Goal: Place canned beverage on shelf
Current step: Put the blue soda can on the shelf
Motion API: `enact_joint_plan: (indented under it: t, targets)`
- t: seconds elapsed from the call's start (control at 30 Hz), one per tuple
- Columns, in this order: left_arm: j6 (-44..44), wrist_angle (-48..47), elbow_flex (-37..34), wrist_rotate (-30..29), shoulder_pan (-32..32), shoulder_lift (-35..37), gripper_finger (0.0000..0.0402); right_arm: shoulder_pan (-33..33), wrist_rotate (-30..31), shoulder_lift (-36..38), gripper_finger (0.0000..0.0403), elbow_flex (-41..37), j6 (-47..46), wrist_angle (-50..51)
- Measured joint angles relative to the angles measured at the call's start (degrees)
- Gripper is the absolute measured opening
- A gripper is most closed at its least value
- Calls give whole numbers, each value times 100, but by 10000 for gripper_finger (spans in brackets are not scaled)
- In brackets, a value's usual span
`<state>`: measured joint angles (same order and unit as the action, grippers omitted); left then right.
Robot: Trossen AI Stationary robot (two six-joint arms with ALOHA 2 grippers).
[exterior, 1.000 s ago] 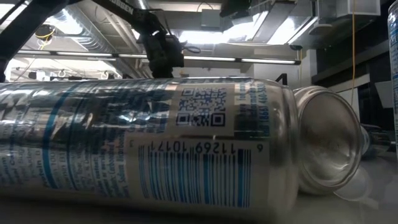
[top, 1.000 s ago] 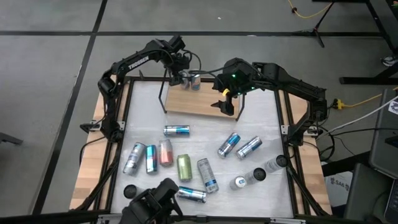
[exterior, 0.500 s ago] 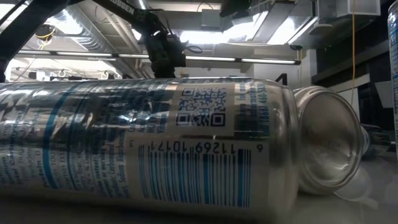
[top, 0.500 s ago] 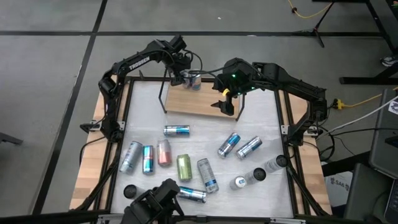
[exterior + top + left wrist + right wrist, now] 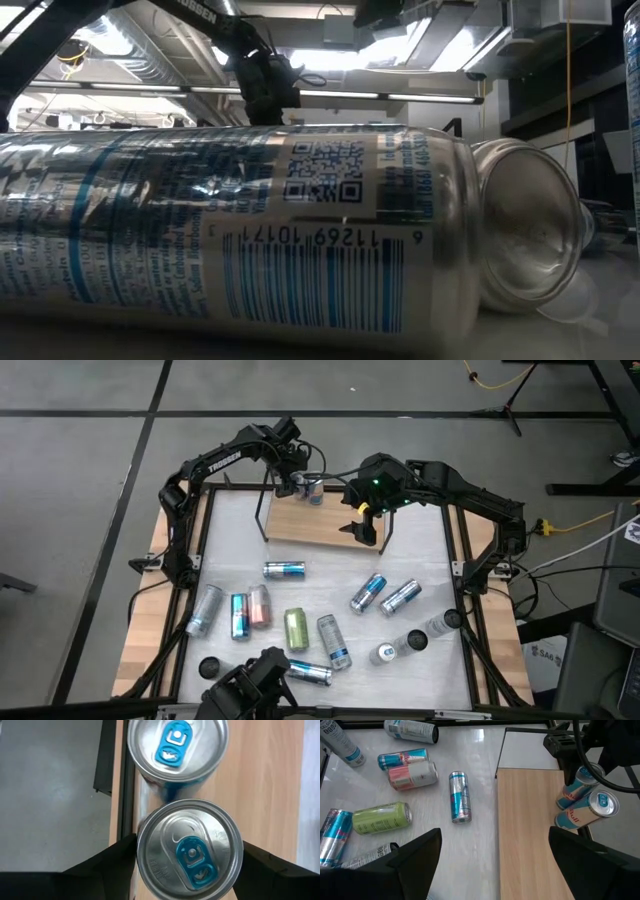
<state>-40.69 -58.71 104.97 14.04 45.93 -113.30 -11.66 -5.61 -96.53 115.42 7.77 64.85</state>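
1. Legibly, the arm carrying the left gripper (image 5: 297,482) reads "TROSSEN"; the nearest lying can (image 5: 230,225) shows barcode digits "11269 10171".
2. Its fingers stay clamped on a blue-tabbed can (image 5: 189,851) upright on the shelf (image 5: 312,525), beside another can (image 5: 177,748).
3. Meanwhile, the right gripper (image 5: 368,528) still hovers spread over the shelf; a silver can (image 5: 203,610) at the table's left has rolled.

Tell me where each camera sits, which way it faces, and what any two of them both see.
High: overhead, looking down at a slant; both arms, left gripper at the shelf.
Low: table height, facing a lying can; an arm overhead.
Left wrist: looking down on two upright cans; own fingers flank the nearer.
Right wrist: above the shelf, own fingers apart.
Shared: both wrist views show the two shelf cans.
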Motion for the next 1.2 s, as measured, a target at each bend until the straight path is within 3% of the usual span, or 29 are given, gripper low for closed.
enact_joint_plan:
  t: [0.53,1.2]
  targets:
    - [2,51,0,7,-86,0,266,0,0,0,358,2,0,-1]
    - [7,66,0,44,-101,0,297,0,0,0,358,2,0,1]
